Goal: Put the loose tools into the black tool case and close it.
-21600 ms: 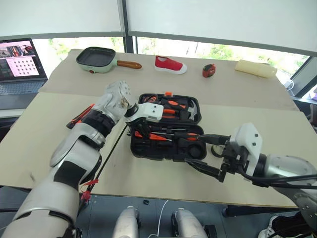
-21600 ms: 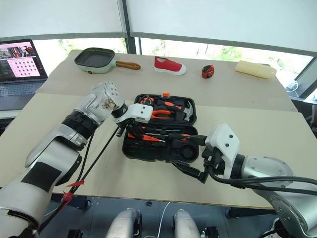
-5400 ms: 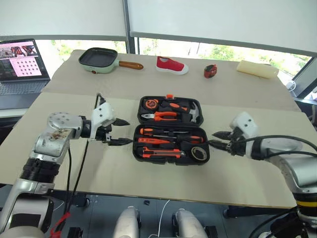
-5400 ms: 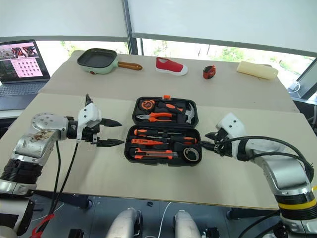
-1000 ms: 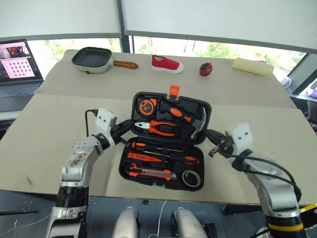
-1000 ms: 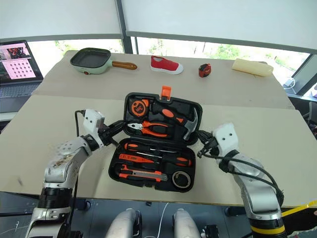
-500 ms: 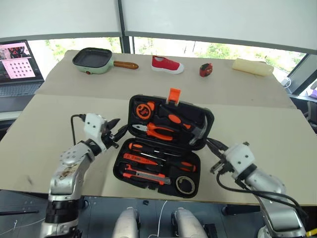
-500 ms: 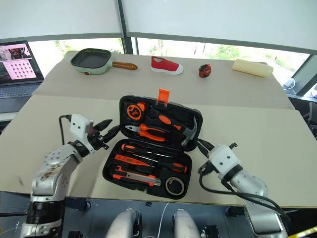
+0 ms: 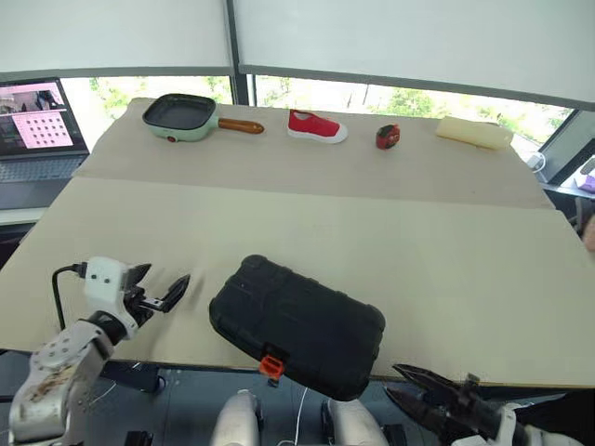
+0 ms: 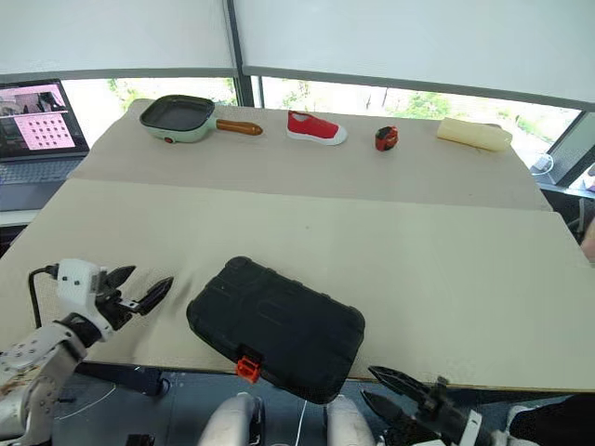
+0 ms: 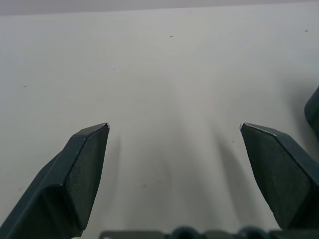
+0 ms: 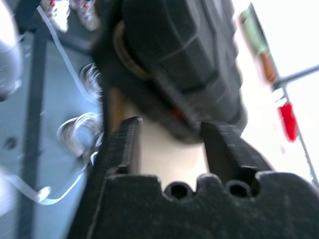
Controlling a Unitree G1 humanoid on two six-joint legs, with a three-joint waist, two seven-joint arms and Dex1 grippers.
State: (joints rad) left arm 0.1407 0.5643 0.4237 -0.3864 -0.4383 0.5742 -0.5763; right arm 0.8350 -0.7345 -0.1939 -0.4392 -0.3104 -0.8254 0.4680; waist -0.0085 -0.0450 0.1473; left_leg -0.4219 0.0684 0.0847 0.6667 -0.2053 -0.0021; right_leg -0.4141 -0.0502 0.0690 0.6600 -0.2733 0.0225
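1. The left pincer [image 9: 160,289] stood spread wide over the beige bench [image 9: 390,232], holding nothing; its two black fingers [image 11: 79,169] pointed across bare bench top, clear of the surface ahead.
2. The right pincer [image 9: 409,386] sat below the near bench edge with its fingers parted and nothing between them, touching nothing.
3. The black textured plastic tool case [image 9: 297,321] lay shut on the bench between the two pincers, just to the right of the left pincer and up and left of the right one. Its near corner hung over the bench edge, and its small orange latch [image 9: 271,365] faced the near side.
4. The left wrist view showed the gap between the fingers over plain bench, with a dark edge of the case at one side [image 11: 314,112].
5. The right wrist view showed the case [image 12: 184,64] from underneath, beyond the parted fingers [image 12: 122,144], with the floor and cables beside it.
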